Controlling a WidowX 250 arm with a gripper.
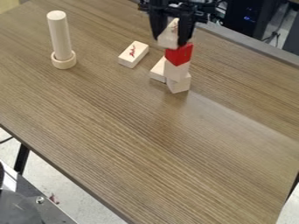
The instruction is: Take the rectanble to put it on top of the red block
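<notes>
Metal plate (29,201): lower left, beside the table (116,140);
Gripper (170,40): above the stack, fingers pinching the pale wooden block (168,36);
Pale wooden block: tilted, right at the red block (179,54); contact unclear;
Red block: on an upright white block (176,70), itself on a lower block (179,83);
Flat block (158,71): just beside the stack;
Red-marked block (133,54): lying farther left;
Cylinder (59,35): upright in a ring (64,62), farthest left.

Fairly bright, soft light covers the tabletop (111,144), seemingly from beyond its far edge. A pale sheen stretches rightward from the block stack (177,71), with a dim reflection below it. The black tool (172,40) is too dark for much detail.
</notes>
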